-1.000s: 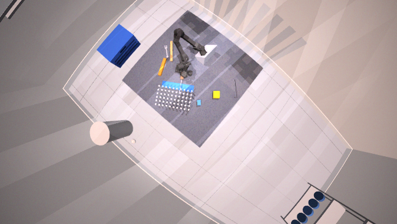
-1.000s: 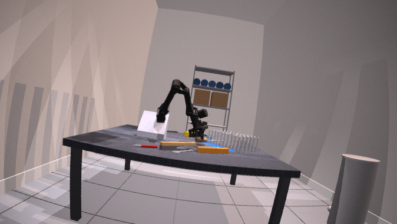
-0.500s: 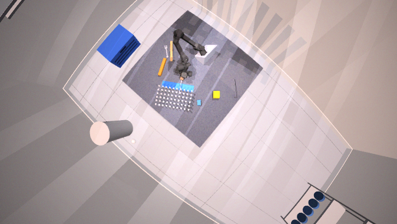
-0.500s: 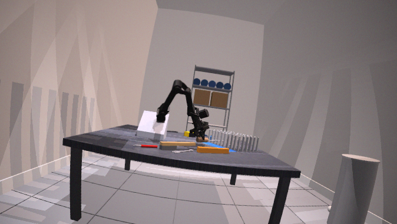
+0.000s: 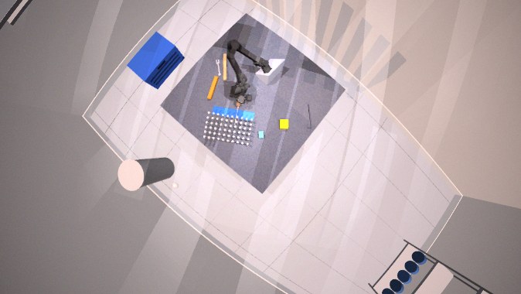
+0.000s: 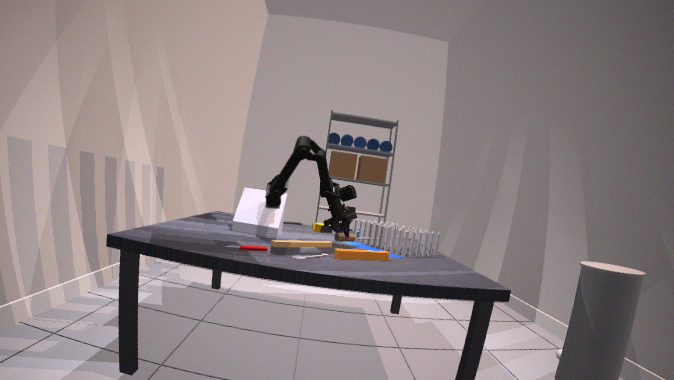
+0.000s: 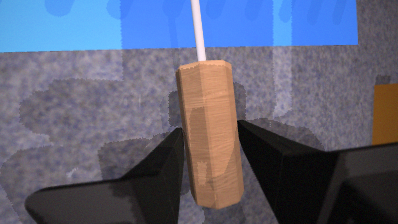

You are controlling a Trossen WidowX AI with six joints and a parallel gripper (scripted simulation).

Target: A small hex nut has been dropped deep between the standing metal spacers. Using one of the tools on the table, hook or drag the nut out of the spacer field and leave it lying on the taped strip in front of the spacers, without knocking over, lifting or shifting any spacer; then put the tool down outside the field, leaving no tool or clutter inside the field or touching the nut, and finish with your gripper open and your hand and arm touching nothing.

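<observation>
My gripper (image 5: 238,103) (image 6: 346,234) (image 7: 209,129) is shut on the wooden handle (image 7: 212,170) of a thin-rod tool. The pale rod (image 7: 198,30) (image 5: 236,113) runs from the handle across the blue taped strip (image 7: 320,25) (image 5: 219,111) (image 6: 369,247) and reaches the front rows of the standing metal spacers (image 5: 230,126) (image 6: 411,241). The rod's far end is out of the wrist view and too small to tell in the top view. The gripper is on the near side of the strip, outside the field. The hex nut cannot be made out in any view.
An orange bar (image 5: 212,88) (image 6: 361,255) (image 7: 386,115), a tan bar (image 5: 225,67) (image 6: 301,244), a forked silver tool (image 5: 218,66) and a red-handled tool (image 6: 253,248) lie beside the arm. A white box (image 5: 267,77), yellow block (image 5: 284,124), light-blue block (image 5: 261,135) and thin dark rod (image 5: 309,116) are opposite.
</observation>
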